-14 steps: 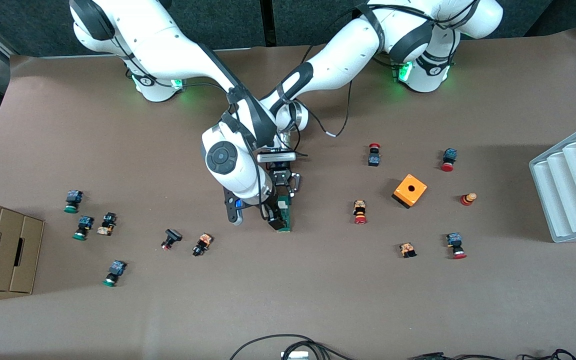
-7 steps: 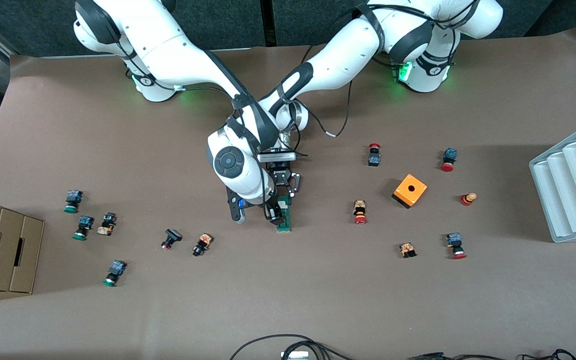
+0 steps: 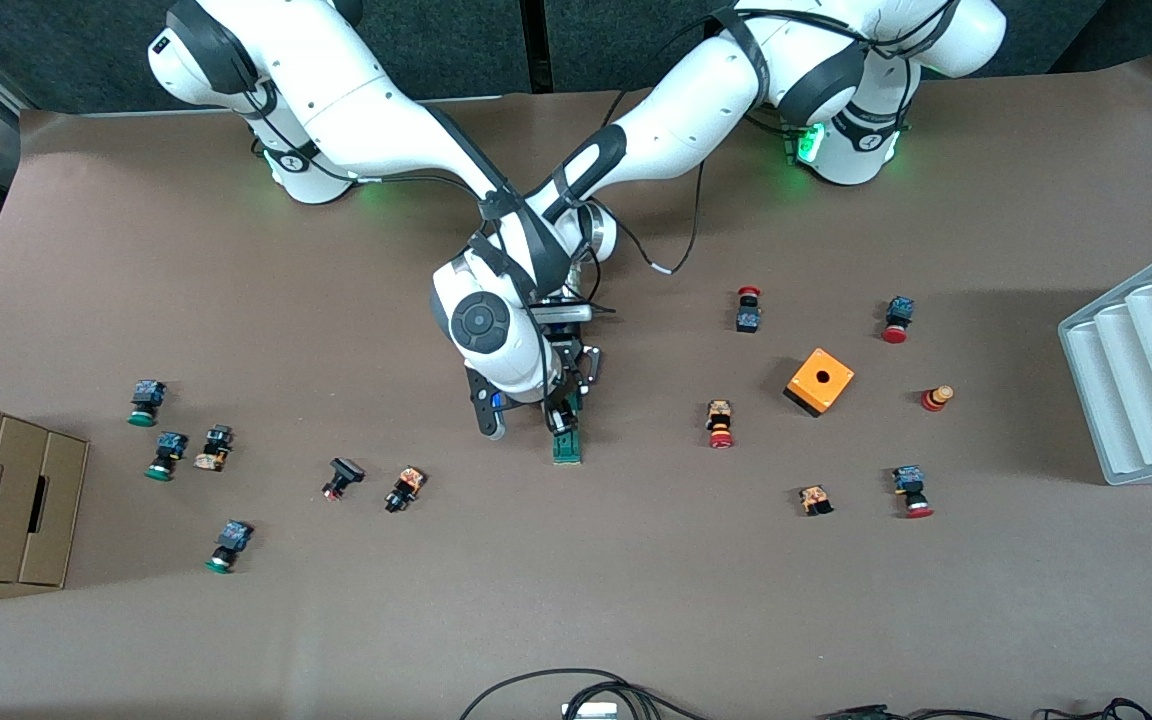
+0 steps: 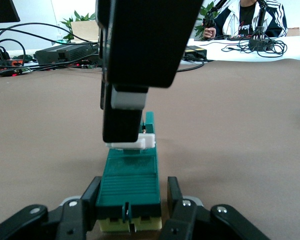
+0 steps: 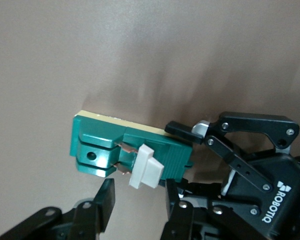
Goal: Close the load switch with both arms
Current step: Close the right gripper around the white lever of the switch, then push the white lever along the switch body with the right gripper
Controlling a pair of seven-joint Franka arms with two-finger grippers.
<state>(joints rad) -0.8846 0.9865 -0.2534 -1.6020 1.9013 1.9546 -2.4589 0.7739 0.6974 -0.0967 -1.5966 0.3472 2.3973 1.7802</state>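
Two grippers meet at the load switch (image 3: 566,444) on the counter (image 3: 636,600): the left gripper (image 4: 131,212) clamps its end to steady it, while the right gripper (image 5: 135,200), its fingers (image 5: 102,205) half-spread astride the white tab (image 5: 146,167), likely prepares to press it closed.

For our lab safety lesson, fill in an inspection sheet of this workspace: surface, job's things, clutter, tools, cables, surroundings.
Surface: brown table, flat.
Job's things: green load switch lies mid-table; its white tab sticks out of one face.
Clutter: small push buttons scattered toward both ends; orange box with a hole toward the left arm's end.
Tools: left tool shut on the load switch at one end; right tool at the white tab, one finger on each side, gaps showing.
Cables: black cables at the table edge nearest the front camera; a loose lead by the left arm.
Surroundings: cardboard box at the right arm's end, grey ribbed tray at the left arm's end.
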